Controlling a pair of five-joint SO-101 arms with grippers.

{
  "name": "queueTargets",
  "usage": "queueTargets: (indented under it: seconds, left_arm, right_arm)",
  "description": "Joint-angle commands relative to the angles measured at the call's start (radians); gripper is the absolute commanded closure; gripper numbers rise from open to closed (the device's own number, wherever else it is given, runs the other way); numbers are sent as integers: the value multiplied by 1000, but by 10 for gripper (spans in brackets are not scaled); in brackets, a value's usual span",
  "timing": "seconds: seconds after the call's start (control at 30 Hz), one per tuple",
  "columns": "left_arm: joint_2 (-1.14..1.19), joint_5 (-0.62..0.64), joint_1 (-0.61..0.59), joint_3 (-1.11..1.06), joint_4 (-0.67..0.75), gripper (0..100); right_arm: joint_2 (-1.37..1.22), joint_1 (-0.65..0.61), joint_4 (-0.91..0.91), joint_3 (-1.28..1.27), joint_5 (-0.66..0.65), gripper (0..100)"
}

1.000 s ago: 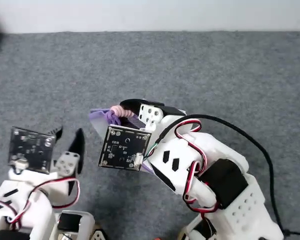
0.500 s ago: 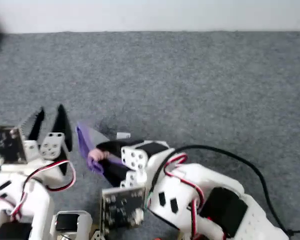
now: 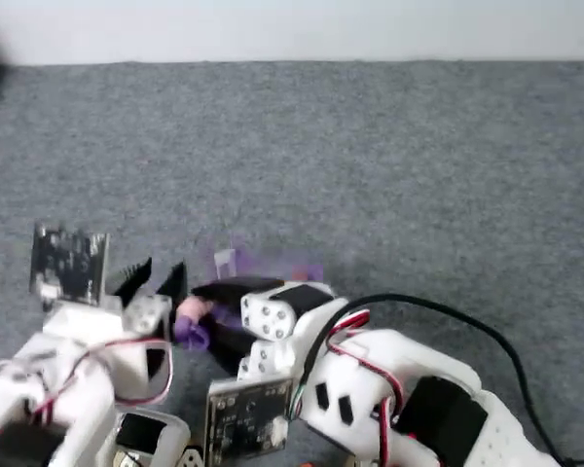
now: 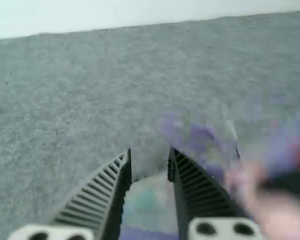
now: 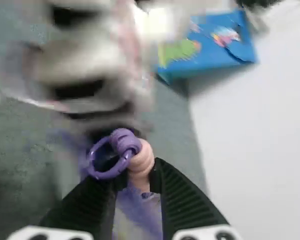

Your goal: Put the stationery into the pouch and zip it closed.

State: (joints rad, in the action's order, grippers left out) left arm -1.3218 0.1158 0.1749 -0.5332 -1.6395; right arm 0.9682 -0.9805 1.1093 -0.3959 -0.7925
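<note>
The purple pouch [image 3: 265, 271] hangs blurred above the grey carpet near the front of the table. My right gripper [image 3: 202, 309] is shut on its end, where a pink tab [image 3: 189, 309] and a purple ring [image 3: 191, 336] stick out. In the right wrist view the right gripper [image 5: 136, 186] clamps purple fabric, with the pink tab [image 5: 142, 159] and the ring [image 5: 110, 152] just past its fingertips. My left gripper [image 3: 154, 280] stands open just left of the pink tab. In the left wrist view the left gripper [image 4: 149, 166] has the blurred pouch [image 4: 205, 142] just beyond one finger.
Grey carpet [image 3: 370, 156] covers the table, with a white wall along the far edge. A blue box [image 5: 205, 45] lies off the carpet in the right wrist view. The two arms are close together at the front of the table.
My right gripper has pulled the pouch from the middle toward the front left. The left gripper swung out to the left, then back in beside the pouch's pink tab.
</note>
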Motion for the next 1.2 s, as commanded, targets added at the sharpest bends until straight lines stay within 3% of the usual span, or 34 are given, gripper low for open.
queueTargets:
  seconds: [0.0, 0.17, 0.73, 0.93, 1.17]
  left_arm:
    - [-51, -25, 51, -2, -87, 882]
    - [-77, -25, 72, 2, -112, 882]
    - [-83, -8, 64, 74, -61, 876]
    - [-77, 92, 48, 156, -66, 773]
    - [-84, 101, 2, 154, -63, 761]
  right_arm:
    - [-7, 104, -21, -5, 11, 991]
    - [-15, 142, -93, -5, 66, 991]
    - [-16, 140, -88, -17, 152, 991]
    - [-16, 136, -94, -44, 150, 991]
    - [-15, 136, -119, -72, 149, 991]
